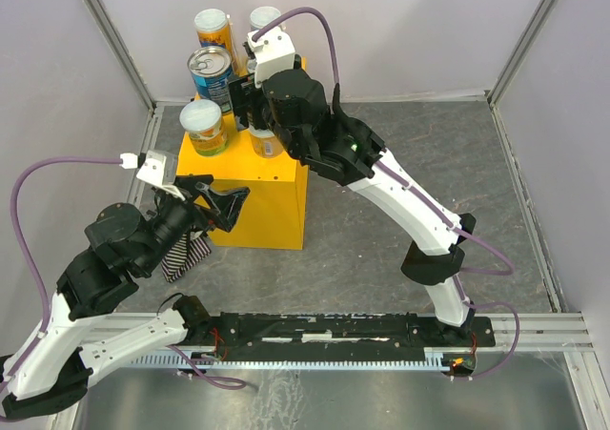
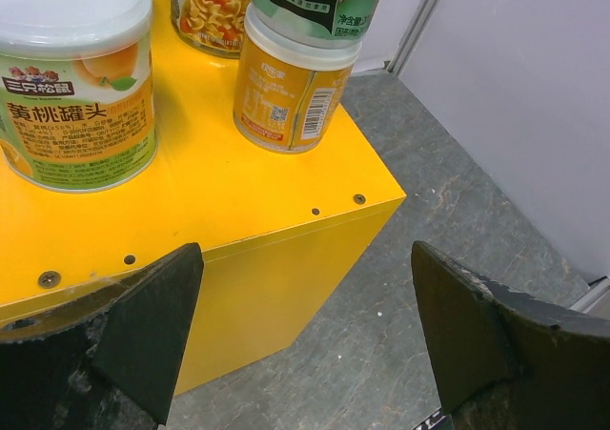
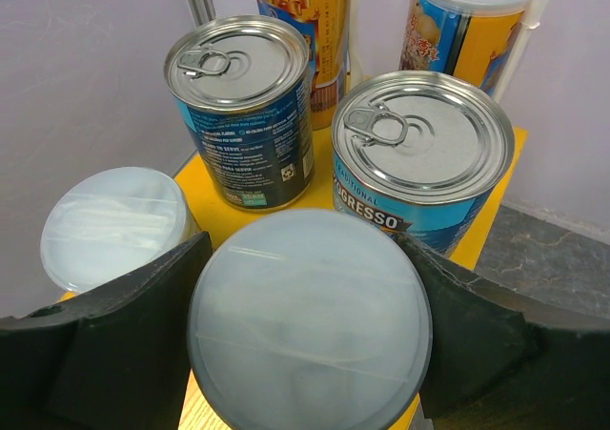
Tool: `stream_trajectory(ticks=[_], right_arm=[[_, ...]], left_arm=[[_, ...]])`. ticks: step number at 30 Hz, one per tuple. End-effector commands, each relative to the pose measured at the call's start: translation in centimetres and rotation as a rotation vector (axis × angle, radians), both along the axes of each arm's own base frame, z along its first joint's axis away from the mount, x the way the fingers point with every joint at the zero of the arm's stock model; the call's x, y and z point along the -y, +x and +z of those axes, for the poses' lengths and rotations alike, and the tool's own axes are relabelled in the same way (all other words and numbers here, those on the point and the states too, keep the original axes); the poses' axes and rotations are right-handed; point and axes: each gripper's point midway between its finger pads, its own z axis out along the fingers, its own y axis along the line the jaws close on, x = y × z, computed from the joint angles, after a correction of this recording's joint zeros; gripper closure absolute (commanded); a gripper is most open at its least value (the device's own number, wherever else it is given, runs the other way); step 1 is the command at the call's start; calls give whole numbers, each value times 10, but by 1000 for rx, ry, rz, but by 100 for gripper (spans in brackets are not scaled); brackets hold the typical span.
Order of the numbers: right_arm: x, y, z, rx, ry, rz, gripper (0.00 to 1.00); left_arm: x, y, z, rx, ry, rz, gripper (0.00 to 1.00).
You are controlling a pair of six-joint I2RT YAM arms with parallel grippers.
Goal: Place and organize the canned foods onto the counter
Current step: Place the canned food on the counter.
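The yellow counter carries several cans. Two tall orange ones stand at the back, a blue can with a silver top in front of them, and a peach can with a white lid at the front left. My right gripper is shut on a white-lidded can with a green label. That can sits on top of an orange can. A blue Progresso can stands just behind it. My left gripper is open and empty, beside the counter's front corner.
A striped cloth lies on the grey table left of the counter, under my left arm. Metal frame posts and pale walls close in the back and sides. A black rail runs along the near edge.
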Motion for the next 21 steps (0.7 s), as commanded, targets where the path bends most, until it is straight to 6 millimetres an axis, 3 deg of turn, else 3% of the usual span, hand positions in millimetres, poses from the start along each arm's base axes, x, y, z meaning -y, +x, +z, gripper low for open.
stream_trajectory(ticks=[1, 21], right_arm=[[-5, -2, 11, 13, 54, 24, 17], [-6, -8, 14, 10, 61, 41, 19]], left_arm=[[0, 5, 9, 52, 23, 10, 4], [2, 6, 9, 51, 12, 7, 4]])
